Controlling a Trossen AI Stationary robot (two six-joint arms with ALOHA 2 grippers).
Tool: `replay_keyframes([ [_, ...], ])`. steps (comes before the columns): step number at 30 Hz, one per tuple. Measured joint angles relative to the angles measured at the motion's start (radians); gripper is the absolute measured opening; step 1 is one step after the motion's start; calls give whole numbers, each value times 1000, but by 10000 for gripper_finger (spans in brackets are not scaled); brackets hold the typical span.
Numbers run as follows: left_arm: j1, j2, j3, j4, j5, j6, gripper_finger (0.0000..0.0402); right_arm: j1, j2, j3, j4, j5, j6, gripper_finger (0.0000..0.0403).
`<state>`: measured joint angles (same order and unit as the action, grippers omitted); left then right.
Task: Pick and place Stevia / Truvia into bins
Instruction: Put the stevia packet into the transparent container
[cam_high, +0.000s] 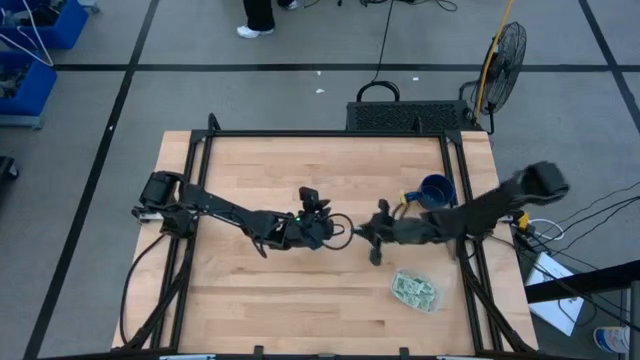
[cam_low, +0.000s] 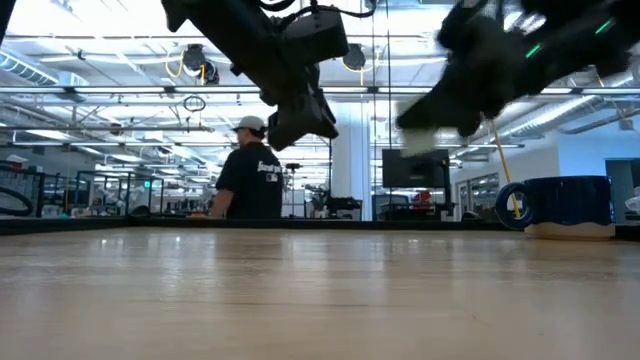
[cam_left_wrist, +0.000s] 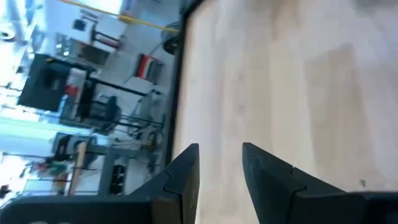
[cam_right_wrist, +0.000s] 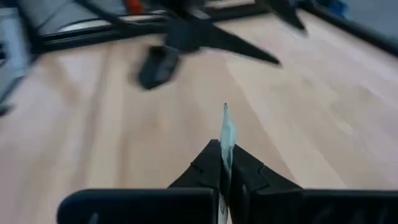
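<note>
One clear bin sits near the table's right front, holding several sachets too small to count. The right gripper is clenched on one sachet, held edge-up over mid-table. The left gripper, jaws parted and empty, reaches toward it from the left, raised above the wood

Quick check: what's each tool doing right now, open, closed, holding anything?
Left tool: open, holding nothing.
Right tool: closed on a sweetener packet, edge-on between its fingers.
</note>
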<state>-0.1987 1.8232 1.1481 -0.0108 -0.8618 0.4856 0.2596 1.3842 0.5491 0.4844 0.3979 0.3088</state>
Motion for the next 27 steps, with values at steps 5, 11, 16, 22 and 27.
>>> replay_keyframes([
  [5,11,-26,1,-66,95,-55,129,196,-195,0,-167,49,-50,1],
  [11,47,-73,-1,-158,296,-164,129,419,-244,0,-304,48,73,1],
  [16,71,-99,0,-205,366,-242,129,550,-244,0,-411,48,274,1],
  [22,85,-98,0,-206,368,-267,129,648,-243,0,-571,44,539,0],
  [27,98,-98,0,-182,371,-289,129,695,-239,0,-734,43,771,11],
])
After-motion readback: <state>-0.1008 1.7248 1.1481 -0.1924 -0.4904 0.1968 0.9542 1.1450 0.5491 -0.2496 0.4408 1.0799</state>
